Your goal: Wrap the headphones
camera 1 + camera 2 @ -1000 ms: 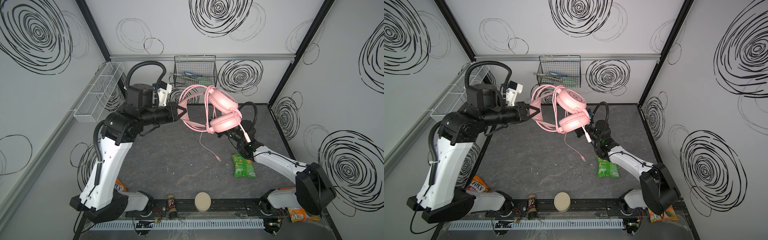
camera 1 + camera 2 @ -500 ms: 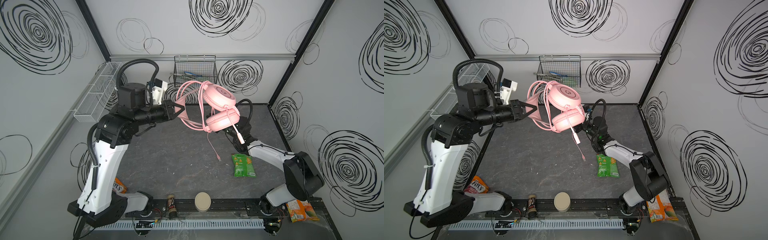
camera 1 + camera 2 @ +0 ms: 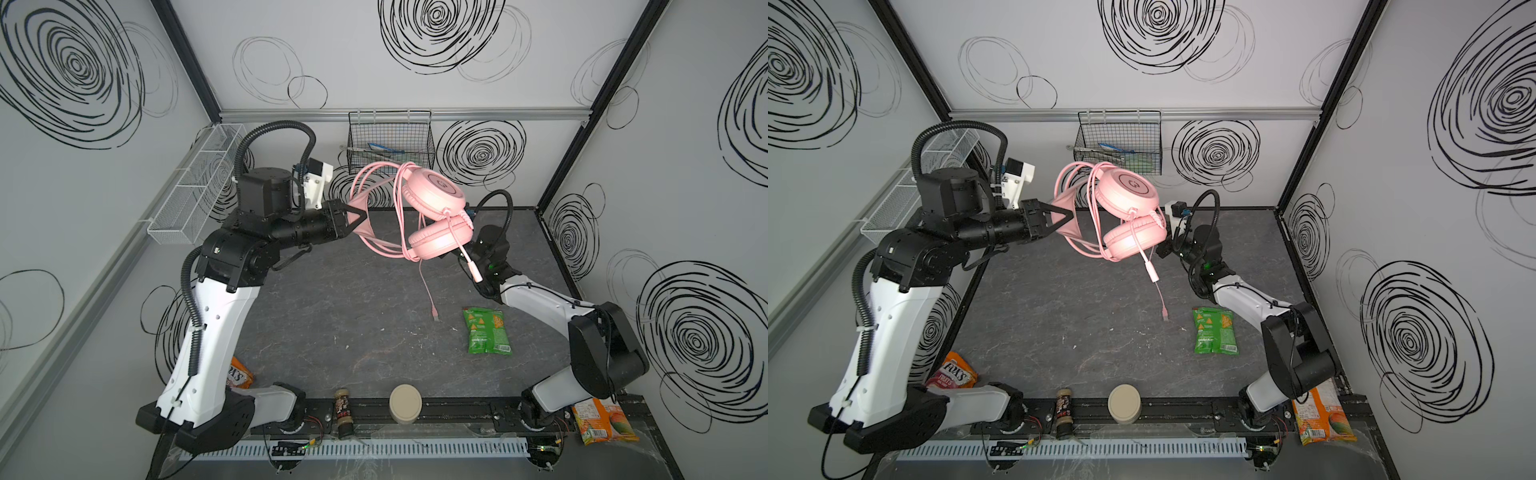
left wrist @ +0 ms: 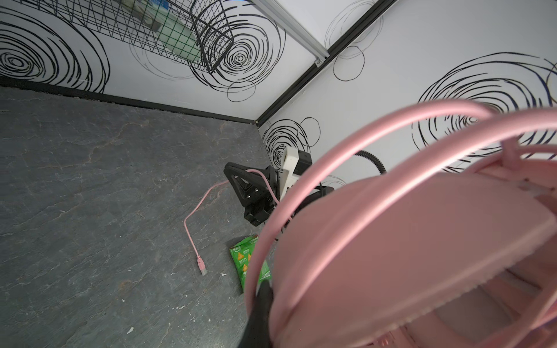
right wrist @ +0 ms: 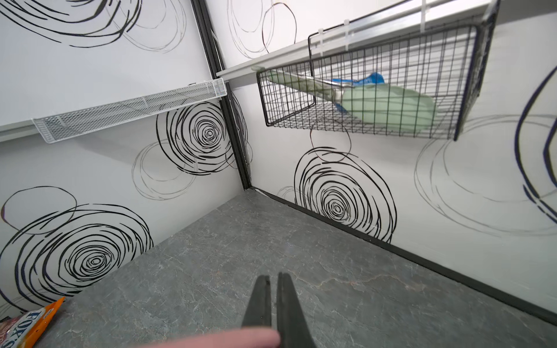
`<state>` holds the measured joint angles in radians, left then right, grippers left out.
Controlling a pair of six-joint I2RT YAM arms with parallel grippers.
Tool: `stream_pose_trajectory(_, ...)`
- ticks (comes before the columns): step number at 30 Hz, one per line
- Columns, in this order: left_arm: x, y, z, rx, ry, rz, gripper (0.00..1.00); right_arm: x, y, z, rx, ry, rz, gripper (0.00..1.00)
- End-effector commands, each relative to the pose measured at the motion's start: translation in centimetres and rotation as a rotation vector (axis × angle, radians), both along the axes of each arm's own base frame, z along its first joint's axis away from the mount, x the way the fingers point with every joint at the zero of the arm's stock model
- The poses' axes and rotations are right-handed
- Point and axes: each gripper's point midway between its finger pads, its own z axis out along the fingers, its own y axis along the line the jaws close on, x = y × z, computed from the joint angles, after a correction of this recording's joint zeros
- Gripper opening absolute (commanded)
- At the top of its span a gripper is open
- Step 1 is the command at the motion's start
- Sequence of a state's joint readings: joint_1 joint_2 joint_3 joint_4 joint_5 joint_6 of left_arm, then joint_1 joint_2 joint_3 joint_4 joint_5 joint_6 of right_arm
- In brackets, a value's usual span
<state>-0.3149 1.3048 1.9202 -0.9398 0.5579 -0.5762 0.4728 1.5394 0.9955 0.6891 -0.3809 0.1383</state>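
The pale pink headphones (image 3: 434, 195) (image 3: 1128, 195) hang above the grey floor in both top views, their cable looped several times over the headband. My left gripper (image 3: 360, 216) (image 3: 1069, 216) is shut on the headband's inner strap; in the left wrist view one black finger (image 4: 261, 304) presses against the pink band. The cable's tail (image 4: 193, 238) drops to the floor, plug lying flat. My right gripper (image 4: 232, 167) (image 5: 272, 275) sits low behind the lower earcup, shut, with the cable running in between its fingers near their base.
A green snack bag (image 3: 484, 330) (image 3: 1214, 330) lies near the right arm. A black wire basket (image 3: 390, 145) hangs on the back wall and a white mesh shelf (image 3: 195, 195) on the left wall. A beige lid (image 3: 405, 403), a small bottle (image 3: 343, 411) and snack packs (image 3: 953, 372) (image 3: 602, 419) line the front edge.
The right gripper has closed from partly open and its arm has moved towards the back wall. The left arm has turned the headphones a little; the boom microphone now points down.
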Motion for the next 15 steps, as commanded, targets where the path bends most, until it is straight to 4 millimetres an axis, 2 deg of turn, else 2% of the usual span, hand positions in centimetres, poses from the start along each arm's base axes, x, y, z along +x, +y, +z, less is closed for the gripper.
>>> stream_pose_trajectory(1, -2.4, -0.5, 1.8, 0.029, -0.132, -0.063, 0.00, 0.8, 0.8, 2.5, -0.095, -0.033, 0.030, 0.00)
stream_pose_trajectory(4, -2.9, -1.3, -0.1, 0.097, -0.135, -0.072, 0.00, 0.9, 0.8, 3.6, -0.165, -0.017, 0.043, 0.00)
stream_pose_trajectory(7, -3.3, -1.8, -2.5, 0.192, -0.132, -0.069, 0.00, 0.9, -0.1, 5.2, -0.197, 0.001, 0.020, 0.00)
stream_pose_trajectory(10, -3.1, -1.0, -5.8, 0.293, -0.119, -0.028, 0.00, 0.6, -1.1, 6.9, -0.215, 0.026, -0.013, 0.00)
stream_pose_trajectory(13, -2.3, 0.4, -9.2, 0.383, -0.094, 0.041, 0.00, 0.1, -1.9, 7.8, -0.263, 0.065, -0.039, 0.00)
stream_pose_trajectory(15, -2.0, 1.0, -10.2, 0.442, -0.099, 0.083, 0.00, -0.4, -2.5, 7.9, -0.297, 0.079, -0.073, 0.00)
